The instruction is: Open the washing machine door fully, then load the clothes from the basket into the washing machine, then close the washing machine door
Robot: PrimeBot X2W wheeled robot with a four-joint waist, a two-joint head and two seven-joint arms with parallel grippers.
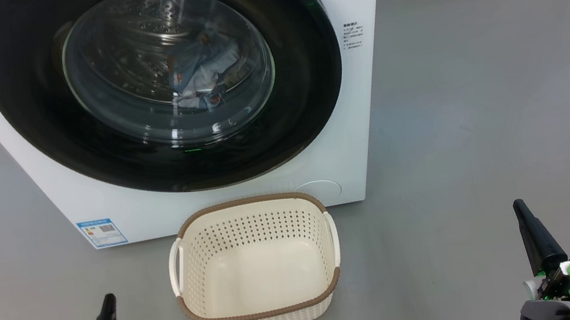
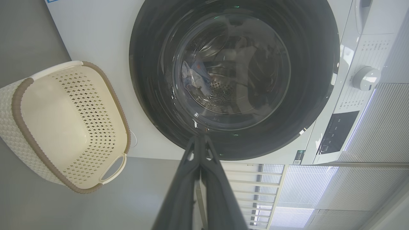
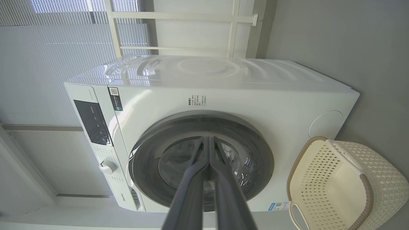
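Resting low at either side, the left gripper [image 1: 109, 300] and right gripper [image 1: 518, 204] point their fingers toward the washing machine [image 1: 364, 89], each pair clenched tight on nothing. One basket [image 1: 247, 204], mouth up, stands on the floor [image 1: 475, 102] just before the machine, long axis across its front. One washing machine door [image 1: 24, 106] lies shut; the clothes [image 1: 202, 72] — a bundle, count unclear — show behind its glass.

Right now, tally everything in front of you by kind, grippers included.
washing machine: 1
washing machine door, closed: 1
basket, empty: 1
clothes, one heap behind the glass, pieces not countable: 1
grippers, left gripper and right gripper, both shut: 2
Total: 6
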